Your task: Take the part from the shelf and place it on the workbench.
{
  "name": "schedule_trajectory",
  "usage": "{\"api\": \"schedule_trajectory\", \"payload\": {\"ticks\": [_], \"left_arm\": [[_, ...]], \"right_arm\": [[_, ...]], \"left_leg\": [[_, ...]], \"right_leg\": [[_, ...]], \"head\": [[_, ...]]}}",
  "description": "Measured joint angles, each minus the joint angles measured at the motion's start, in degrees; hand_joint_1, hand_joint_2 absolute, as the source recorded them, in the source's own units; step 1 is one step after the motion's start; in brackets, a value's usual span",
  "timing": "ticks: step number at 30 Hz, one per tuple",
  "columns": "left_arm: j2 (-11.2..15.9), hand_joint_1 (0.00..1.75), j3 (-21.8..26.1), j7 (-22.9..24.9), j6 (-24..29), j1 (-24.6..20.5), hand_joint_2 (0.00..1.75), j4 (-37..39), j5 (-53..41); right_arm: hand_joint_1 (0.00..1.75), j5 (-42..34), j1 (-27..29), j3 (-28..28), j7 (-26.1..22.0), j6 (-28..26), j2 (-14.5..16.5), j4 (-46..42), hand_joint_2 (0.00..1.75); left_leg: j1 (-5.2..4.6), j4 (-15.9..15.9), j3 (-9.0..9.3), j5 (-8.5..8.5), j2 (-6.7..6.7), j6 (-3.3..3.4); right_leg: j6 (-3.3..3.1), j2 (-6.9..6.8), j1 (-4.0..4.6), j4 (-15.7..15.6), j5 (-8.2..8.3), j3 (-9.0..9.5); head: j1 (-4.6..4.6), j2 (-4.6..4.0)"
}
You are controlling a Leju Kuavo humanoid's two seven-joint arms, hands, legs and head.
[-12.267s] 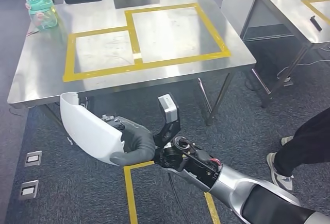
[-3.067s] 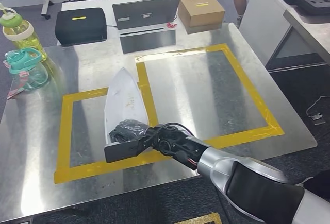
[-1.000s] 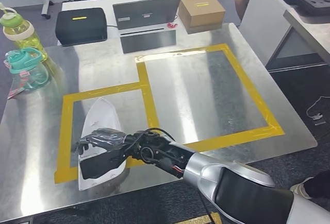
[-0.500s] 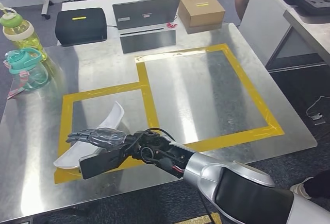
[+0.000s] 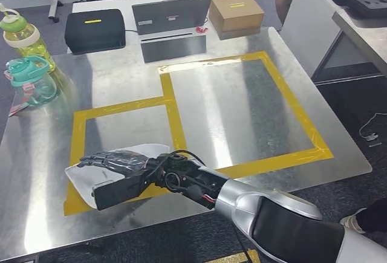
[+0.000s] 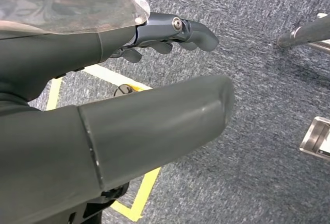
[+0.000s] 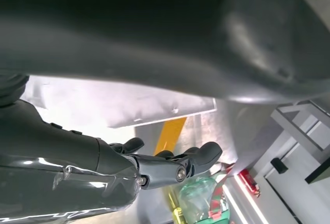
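The white curved part (image 5: 87, 177) lies flat on the steel workbench (image 5: 228, 112) near its front left, across the yellow tape of the smaller marked rectangle (image 5: 77, 148). My right hand (image 5: 116, 173) hovers just over the part with its fingers (image 5: 103, 159) stretched out and spread, holding nothing. In the right wrist view the part (image 7: 116, 105) shows as a bright white sheet beyond the spread fingers (image 7: 175, 166) of the right hand (image 7: 97, 172). My left hand (image 6: 136, 105) hangs over grey carpet with fingers straight and nothing in it.
Two drink bottles (image 5: 29, 78) stand at the bench's left edge. A black case (image 5: 94, 30), a laptop (image 5: 171, 15) and a cardboard box (image 5: 237, 10) line the back, with a person seated behind. Another table (image 5: 360, 27) stands to the right.
One second ago my right hand held the part upright. Its fingers then spread, and the part tipped over and now lies flat on the bench. The arm stayed in place.
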Motion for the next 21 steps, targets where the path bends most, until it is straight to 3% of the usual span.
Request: {"api": "schedule_trajectory", "payload": {"ticks": [11, 21], "left_arm": [[0.0, 0.0, -0.01, -0.05, -0.03, 0.44, 0.0, 0.0, 0.09], [0.03, 0.0, 0.0, -0.1, -0.49, 0.94, 0.0, 0.0, 0.17]], "right_arm": [[0.0, -2.87, -0.14, -0.73, 0.51, -2.14, -0.16, -0.08, 0.0], [0.0, -6.97, -1.36, -4.75, 2.22, -4.47, -3.44, -2.82, 0.0]], "left_leg": [[0.0, 0.01, 0.01, 0.0, 0.01, 0.0], [0.0, 0.03, 0.02, 0.0, 0.01, 0.0]], "right_leg": [[0.0, 0.0, 0.0, -0.01, 0.0, -0.05], [0.01, 0.01, -0.01, -0.01, 0.01, -0.03]], "head": [[0.0, 0.0], [-0.02, 0.0]]}}
